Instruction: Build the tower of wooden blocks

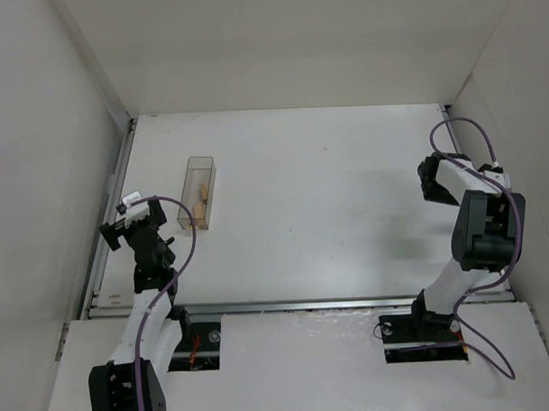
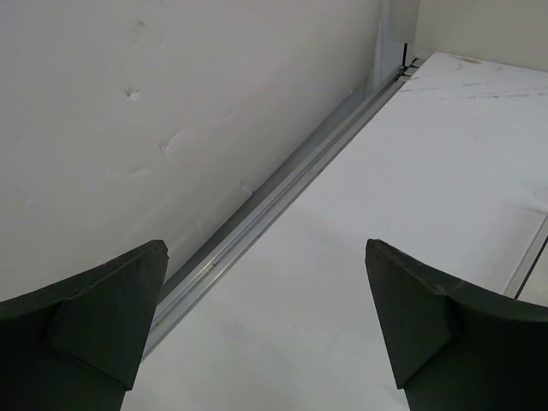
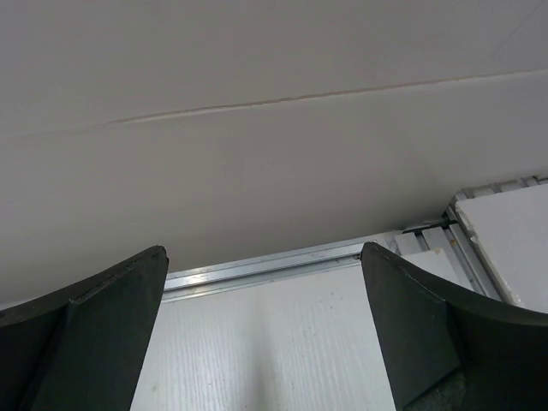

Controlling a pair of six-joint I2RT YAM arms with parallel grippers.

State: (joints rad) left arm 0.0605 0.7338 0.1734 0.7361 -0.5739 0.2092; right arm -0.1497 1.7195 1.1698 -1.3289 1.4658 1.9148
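- A clear container [image 1: 200, 192] sits on the left half of the white table [image 1: 329, 213]. It is a narrow rectangular box.
- The container's long axis runs from the near side toward the far wall, with the far end leaning slightly to the right.
- The wood blocks [image 1: 199, 204] are inside it, toward the middle and near half. They are light tan and seen through the clear plastic.
- The blocks seem to lie lengthwise along the container's long axis. They are too small in the overhead view to count or to tell how they are arranged.
- No blocks can be seen on the table outside the container.
- The left gripper [image 2: 264, 248] has its two dark fingers spread wide with nothing between them. It is just left of the container and faces the left side wall [image 2: 128, 128] and the metal rail [image 2: 257, 214] along the table edge.
- The right gripper [image 3: 262, 250] is also spread wide and holds nothing. It is near the table's right edge, well apart from the container.
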